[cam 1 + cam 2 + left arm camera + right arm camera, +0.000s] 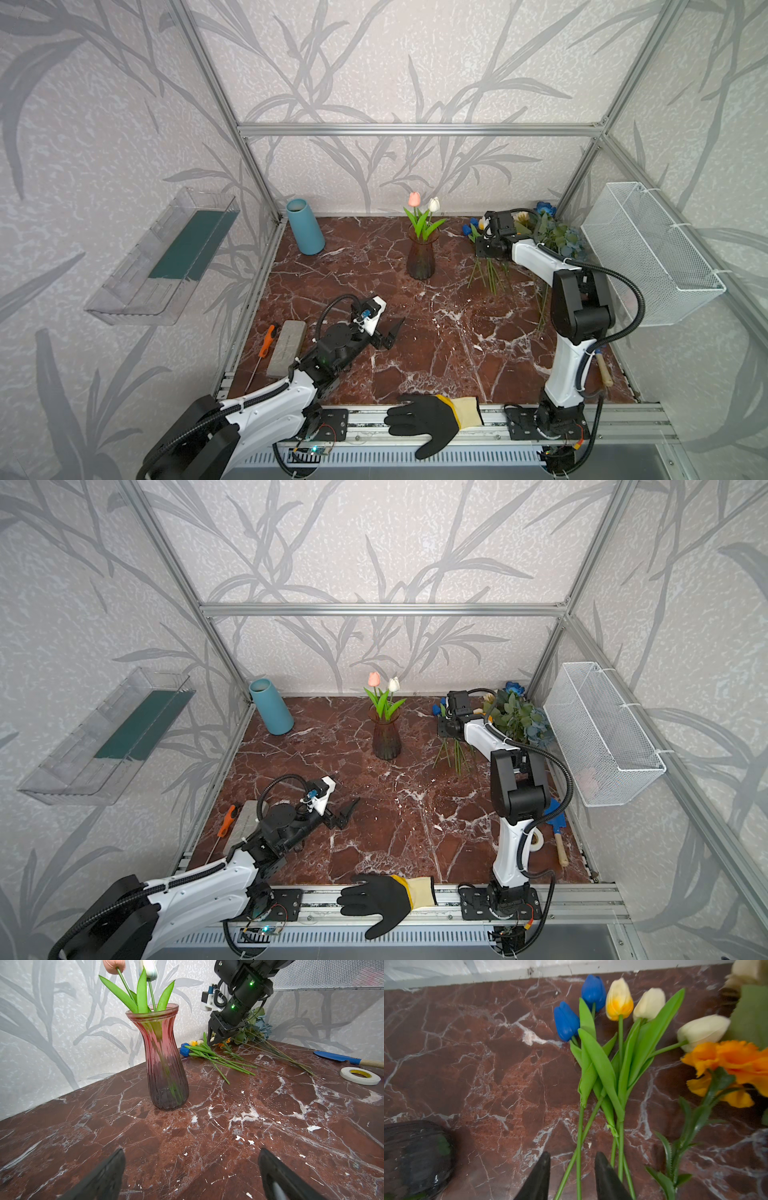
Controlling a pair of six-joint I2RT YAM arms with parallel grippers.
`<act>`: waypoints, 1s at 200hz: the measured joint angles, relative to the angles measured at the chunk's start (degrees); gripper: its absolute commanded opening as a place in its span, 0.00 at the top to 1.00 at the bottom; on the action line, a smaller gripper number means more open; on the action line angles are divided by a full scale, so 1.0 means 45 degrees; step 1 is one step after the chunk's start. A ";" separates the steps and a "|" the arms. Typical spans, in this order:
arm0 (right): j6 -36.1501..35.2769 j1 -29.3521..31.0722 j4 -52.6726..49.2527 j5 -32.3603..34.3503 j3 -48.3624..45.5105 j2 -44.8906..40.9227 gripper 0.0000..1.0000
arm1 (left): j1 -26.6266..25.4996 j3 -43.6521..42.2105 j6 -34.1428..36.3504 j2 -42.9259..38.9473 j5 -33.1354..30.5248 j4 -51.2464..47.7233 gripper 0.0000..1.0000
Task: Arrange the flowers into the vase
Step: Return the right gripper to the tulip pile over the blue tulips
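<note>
The ribbed pink-to-smoky glass vase stands mid-table and holds a pink tulip and a white tulip. At the back right lies a loose pile of flowers. It includes two blue tulips, a yellow tulip, cream tulips and an orange marigold. My right gripper points down over the tulip stems. Its jaws stand apart on either side of two stems without pinching them. My left gripper hovers wide open and empty over bare table, in front of the vase.
A blue ceramic vase stands in the back left corner. A wire basket hangs on the right wall and a clear shelf on the left. An orange screwdriver, a grey block, a glove, a tape roll and a blue trowel lie around.
</note>
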 measured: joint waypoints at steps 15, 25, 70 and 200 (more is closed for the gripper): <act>-0.0087 0.0019 -0.0651 -0.0073 0.0748 0.0539 0.65 | 0.0000 0.0005 0.0000 0.0117 0.0005 0.0005 0.01; -0.0151 0.0019 -0.1025 -0.0087 0.1302 0.0918 0.65 | -0.0005 0.0005 -0.0005 0.0160 0.0024 -0.0010 0.01; -0.0384 0.0019 -0.2191 0.0024 0.3279 0.2390 0.70 | -0.0015 0.0010 -0.0005 0.0316 0.0049 0.0083 0.01; -0.0471 -0.0015 -0.4648 0.0306 0.7174 0.5129 0.81 | -0.0073 0.0010 -0.0005 0.0287 0.0010 0.0068 0.01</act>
